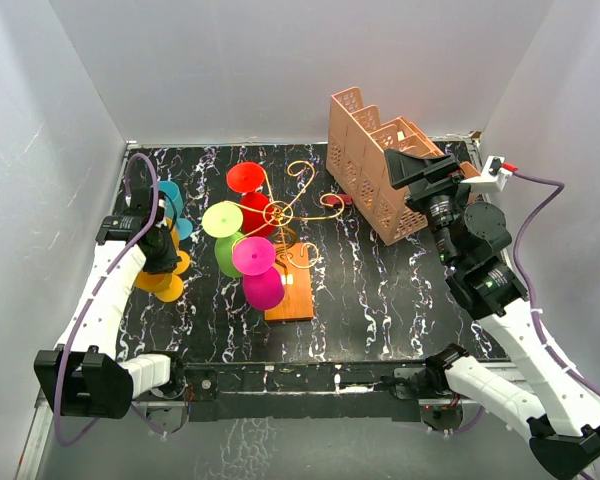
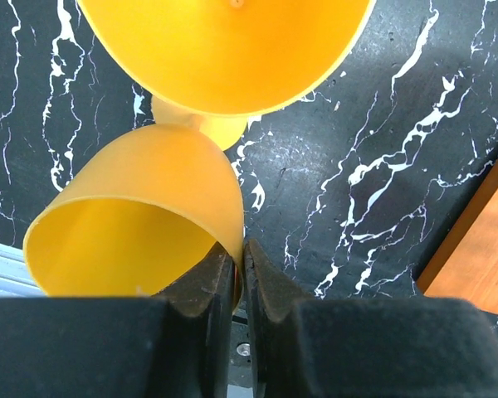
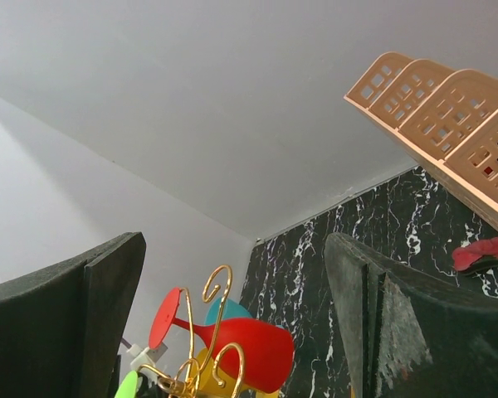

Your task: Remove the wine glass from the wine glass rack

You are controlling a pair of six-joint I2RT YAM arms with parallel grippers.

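The left arm starts from its base in the lower left corner of the overhead view and runs up the left side of the frame, with its wrist tipped down. The left gripper (image 1: 161, 256) is clenched on the yellow wine glass (image 1: 166, 282). In the left wrist view its two fingers (image 2: 206, 290) stand almost together and pinch the thin rim of the bowl. The glass is tipped on its side over the black marbled tabletop (image 1: 380, 300); whether it rests there is unclear. A second yellow curve is cut off by the top edge of the wrist view, and it could be this glass's foot or another glass. Just beyond, a teal glass (image 1: 170, 198) is partly hidden by the arm's cable.

At centre frame, well apart from the held glass, the wine glass rack (image 1: 295, 295) stands on its orange base. It carries overlapping red (image 1: 246, 180), lime (image 1: 222, 219) and magenta (image 1: 253, 257) glasses.

At the right, the other arm folds upward with its elbow bent. The right gripper (image 1: 417, 165) is raised before the salmon crate (image 1: 365, 140), jaws spread wide and holding nothing.
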